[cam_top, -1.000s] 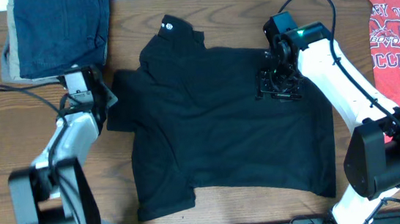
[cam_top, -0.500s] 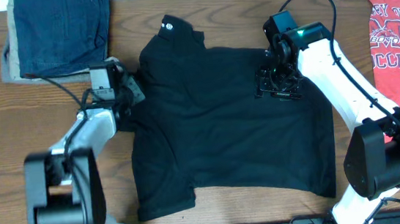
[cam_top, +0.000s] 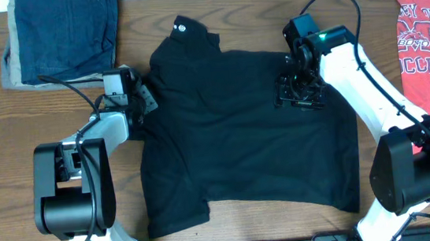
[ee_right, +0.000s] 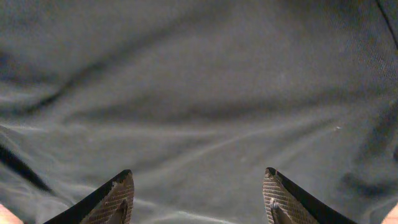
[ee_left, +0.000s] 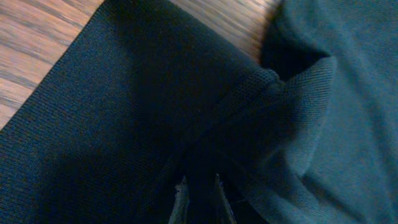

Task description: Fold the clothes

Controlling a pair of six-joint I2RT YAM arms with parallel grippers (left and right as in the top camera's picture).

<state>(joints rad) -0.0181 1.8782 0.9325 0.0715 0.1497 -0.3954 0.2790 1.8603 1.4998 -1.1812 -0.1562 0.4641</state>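
Compared with a second ago, the left gripper [cam_top: 144,103] is sitting further in toward the body of the black shirt [cam_top: 232,135]. It was then at the outer edge of the left sleeve, and the sleeve, which was spreading out to the side, is still lying out there, partly under the gripper. The left arm's lower links are also standing closer to the shirt than before, while most of that shift was already made half a second ago. The right arm is showing no change across the three overhead views. The shirt is lying spread across the middle of the desk [cam_top: 12,148], collar toward the far edge, with its small white round logo [cam_top: 177,27] showing near the collar. In the left wrist view the left gripper [ee_left: 200,200] is pinching a ridge of the dark knit fabric, its fingers [ee_left: 180,202] standing close together on the fold, with bare wood showing at the upper left. The right gripper [cam_top: 300,95] is hovering over the shirt's upper right part, near the shoulder; in its wrist view the right gripper [ee_right: 198,196] is spreading its fingers [ee_right: 118,196] wide apart above wrinkled black cloth, gripping nothing. A folded denim stack [cam_top: 64,32] is resting at the far left corner and a red T-shirt [cam_top: 425,29] at the far right, both apart from the black shirt.
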